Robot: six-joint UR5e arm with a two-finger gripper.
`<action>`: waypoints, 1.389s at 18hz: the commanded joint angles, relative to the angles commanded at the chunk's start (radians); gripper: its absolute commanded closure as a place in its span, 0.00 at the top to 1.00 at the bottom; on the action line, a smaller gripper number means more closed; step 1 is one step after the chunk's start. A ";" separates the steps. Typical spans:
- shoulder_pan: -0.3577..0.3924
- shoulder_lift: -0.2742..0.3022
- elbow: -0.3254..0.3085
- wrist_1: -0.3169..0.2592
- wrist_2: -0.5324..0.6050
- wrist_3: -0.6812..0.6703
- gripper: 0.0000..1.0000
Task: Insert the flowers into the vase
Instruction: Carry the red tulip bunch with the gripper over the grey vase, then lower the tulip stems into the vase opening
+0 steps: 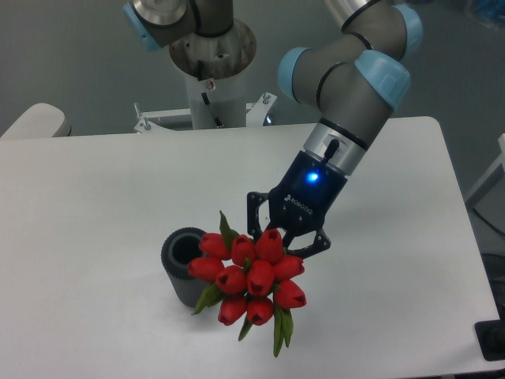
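A bunch of red tulip flowers (248, 275) with green leaves hangs above the table, its left buds overlapping the right rim of the vase (183, 264). The vase is a short dark grey ribbed cylinder standing upright, its round mouth partly covered by the blooms. My gripper (278, 234) is shut on the flowers at the upper right of the bunch, its black fingers reaching down behind the top buds. The stems are hidden behind the blooms.
The arm's base column (209, 71) stands at the back edge of the white table (95, 197). A dark object (491, 341) sits at the table's front right corner.
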 joint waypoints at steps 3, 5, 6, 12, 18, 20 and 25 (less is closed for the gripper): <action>-0.002 0.012 0.000 0.005 -0.037 0.000 0.22; -0.005 0.014 -0.003 0.006 -0.051 0.000 0.22; -0.006 0.014 -0.008 0.006 -0.054 0.000 0.22; -0.003 0.020 0.001 0.008 -0.163 0.009 0.22; -0.005 0.020 0.008 0.035 -0.258 0.029 0.22; -0.012 0.020 -0.006 0.037 -0.258 0.031 0.22; -0.043 0.029 -0.024 0.044 -0.259 0.032 0.22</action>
